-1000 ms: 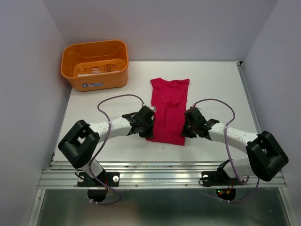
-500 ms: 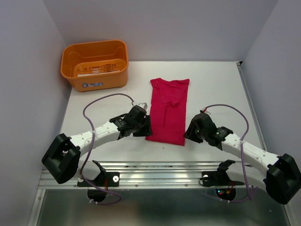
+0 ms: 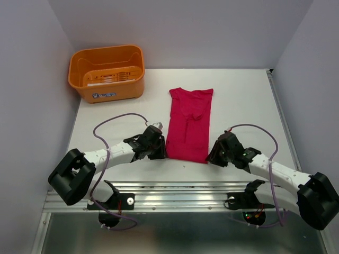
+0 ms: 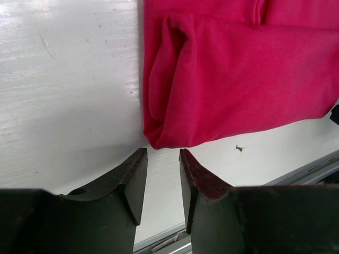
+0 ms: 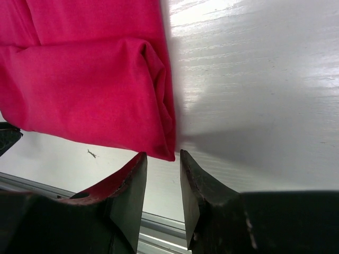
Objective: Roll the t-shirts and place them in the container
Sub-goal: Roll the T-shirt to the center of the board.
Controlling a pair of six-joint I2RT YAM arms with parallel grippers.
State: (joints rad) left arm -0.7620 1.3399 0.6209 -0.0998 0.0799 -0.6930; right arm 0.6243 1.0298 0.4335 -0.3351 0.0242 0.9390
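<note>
Jaws parted and empty, left gripper (image 4: 162, 154) and right gripper (image 5: 163, 157) flanked the near hem of the folded t-shirt (image 3: 189, 124); rolling already begun.

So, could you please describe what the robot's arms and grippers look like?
Both arms, the left arm and right arm, have white links and bulky black joints, each with a thin lilac cable looping alongside. The left gripper and right gripper are black, with two wedge-shaped fingers tapering to points.
</note>
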